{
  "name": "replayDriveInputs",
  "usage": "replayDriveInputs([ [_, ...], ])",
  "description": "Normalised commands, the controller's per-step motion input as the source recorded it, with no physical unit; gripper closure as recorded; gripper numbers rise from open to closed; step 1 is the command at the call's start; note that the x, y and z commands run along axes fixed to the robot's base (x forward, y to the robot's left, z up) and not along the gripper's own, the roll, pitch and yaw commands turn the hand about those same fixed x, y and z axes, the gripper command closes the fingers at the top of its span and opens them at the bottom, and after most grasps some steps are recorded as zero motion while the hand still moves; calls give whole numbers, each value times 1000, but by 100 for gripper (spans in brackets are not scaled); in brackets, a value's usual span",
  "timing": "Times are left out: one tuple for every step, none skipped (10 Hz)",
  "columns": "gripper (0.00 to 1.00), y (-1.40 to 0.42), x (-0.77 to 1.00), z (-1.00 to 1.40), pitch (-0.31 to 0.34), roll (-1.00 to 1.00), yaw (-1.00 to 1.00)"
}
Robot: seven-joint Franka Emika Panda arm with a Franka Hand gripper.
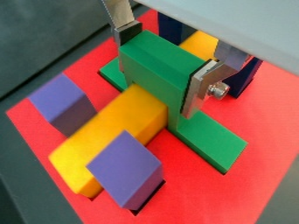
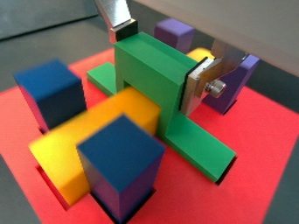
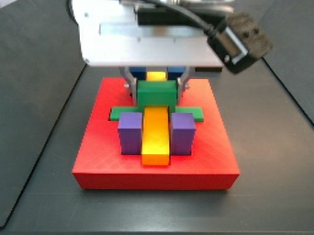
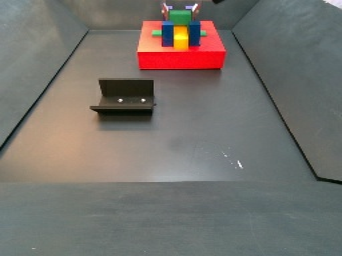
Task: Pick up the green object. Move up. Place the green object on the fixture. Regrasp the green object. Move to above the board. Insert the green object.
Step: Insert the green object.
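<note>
Green object (image 1: 176, 87) sits on the board (image 1: 251, 114) with your claw (image 1: 163, 66) clamped on it; opening askew could jam it.

We count one board (image 3: 110, 161), a single red slab, and on it one long yellow bar (image 3: 156, 135). There is one green object (image 1: 163, 70), the only green piece in any view. The purple blocks number two in a side view (image 3: 128, 133), one on each side of the yellow bar (image 3: 183, 131). The blue blocks also number two, a near one (image 2: 121, 162) and a farther one (image 2: 52, 90) in a wrist view. One fixture (image 4: 124, 97) stands on the dark floor, well apart from the board. One pincer (image 1: 162, 63) is over the board, with two silver fingers (image 1: 121, 19) either side of the green object's raised block.
</note>
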Motion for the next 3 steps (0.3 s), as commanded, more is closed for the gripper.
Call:
replayDriveInputs([
  [100, 0, 66, -560, -67, 7, 17],
  [100, 0, 0, 0, 0, 10, 0],
  [100, 0, 0, 0, 0, 0, 0],
])
